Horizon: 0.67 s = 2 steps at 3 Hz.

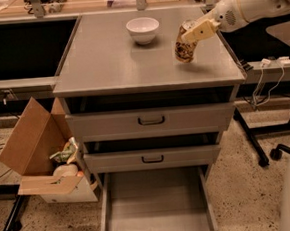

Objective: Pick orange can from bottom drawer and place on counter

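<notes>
The orange can (185, 47) is held tilted over the right part of the grey counter (105, 60), its base at or just above the surface. My gripper (194, 32) comes in from the upper right on a white arm and is shut on the can's upper part. The bottom drawer (157, 207) is pulled out at the foot of the cabinet and its grey floor is bare.
A white bowl (143, 29) stands at the back middle of the counter, left of the can. Two closed drawer fronts with black handles (151, 120) sit below the top. An open cardboard box (43, 155) with rubbish stands left of the cabinet. A chair base (267, 143) stands at the right.
</notes>
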### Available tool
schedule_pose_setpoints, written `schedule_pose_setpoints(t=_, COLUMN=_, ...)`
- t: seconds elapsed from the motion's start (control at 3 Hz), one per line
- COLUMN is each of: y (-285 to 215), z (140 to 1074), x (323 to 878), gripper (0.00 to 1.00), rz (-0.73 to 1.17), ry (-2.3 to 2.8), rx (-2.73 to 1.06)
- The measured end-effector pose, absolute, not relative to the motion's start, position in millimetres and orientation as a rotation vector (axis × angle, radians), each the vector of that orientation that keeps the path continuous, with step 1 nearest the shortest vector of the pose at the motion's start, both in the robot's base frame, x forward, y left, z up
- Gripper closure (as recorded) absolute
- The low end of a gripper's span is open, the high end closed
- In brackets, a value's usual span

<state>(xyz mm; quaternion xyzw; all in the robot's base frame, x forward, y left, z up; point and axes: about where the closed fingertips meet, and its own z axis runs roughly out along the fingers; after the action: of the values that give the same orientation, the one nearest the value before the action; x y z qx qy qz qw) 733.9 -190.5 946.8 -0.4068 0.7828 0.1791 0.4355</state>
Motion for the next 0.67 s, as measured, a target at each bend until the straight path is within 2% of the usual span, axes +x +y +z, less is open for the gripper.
schedule_pose_setpoints(t=0.33, y=-198, z=932, x=756, gripper=1.0, rz=0.455, ry=2.041, rx=-0.954)
schedule_pose_setpoints(t=0.67, y=-197, z=917, x=771, gripper=0.84, rz=0.449, ry=2.115, rx=-0.957)
